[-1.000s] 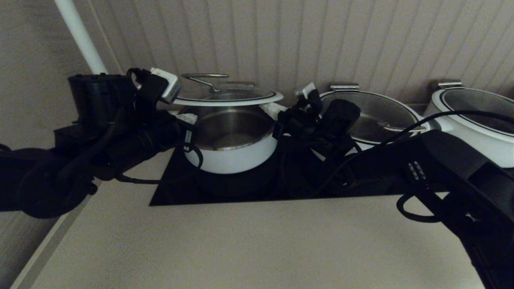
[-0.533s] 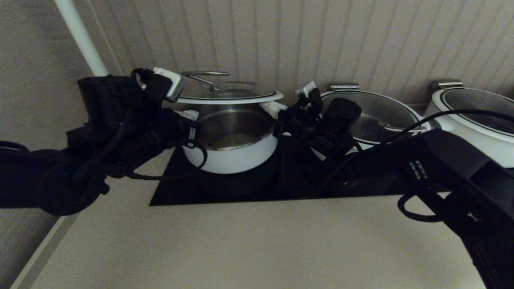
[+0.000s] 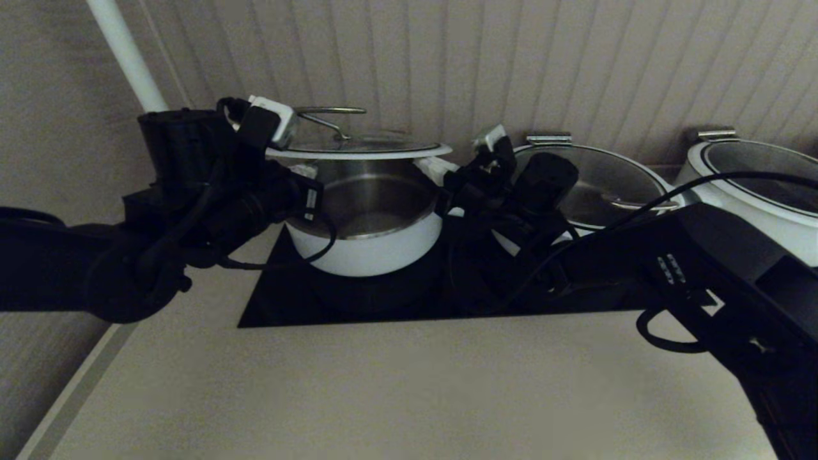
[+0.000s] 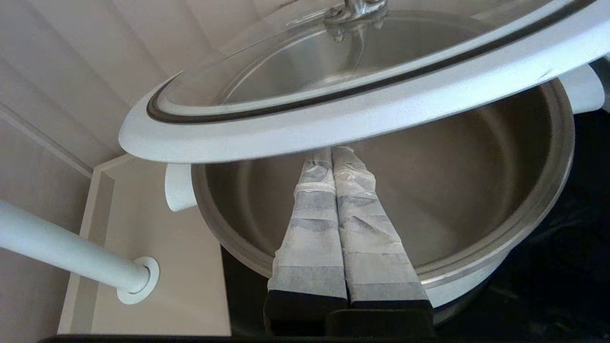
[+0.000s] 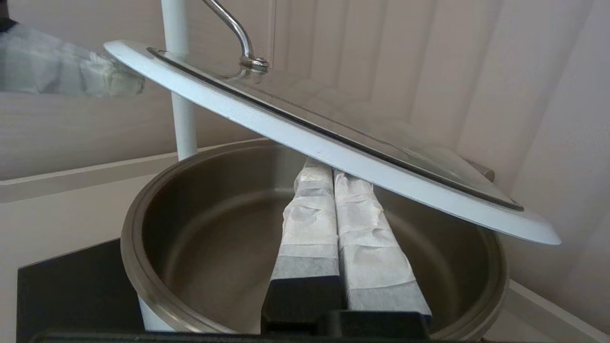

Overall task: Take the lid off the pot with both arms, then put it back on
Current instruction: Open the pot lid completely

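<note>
The lid (image 3: pixel 358 152), clear glass with a white rim and a steel loop handle, hangs a little above the open white pot (image 3: pixel 367 249) on the black cooktop. My left gripper (image 3: pixel 304 171) is shut, its fingers under the lid's left rim. My right gripper (image 3: pixel 436 168) is shut, its fingers under the right rim. In the left wrist view the shut gripper (image 4: pixel 332 151) reaches under the lid (image 4: pixel 362 114) over the pot's steel inside (image 4: pixel 476 190). The right wrist view shows the same: gripper (image 5: pixel 326 169), lid (image 5: pixel 305 136), pot (image 5: pixel 214 228). The lid rests on the fingers and is not pinched.
Two wider white pots with glass lids (image 3: pixel 594 185) (image 3: pixel 754 191) stand to the right, close behind my right arm. The black cooktop (image 3: pixel 281 300) lies against a panelled wall. A white pipe (image 3: pixel 124 54) rises at the back left. The beige counter (image 3: pixel 383 396) lies in front.
Both grippers have risen with the lid on them, so the gap between lid and pot has grown. The left arm has also shifted a little to the right.
</note>
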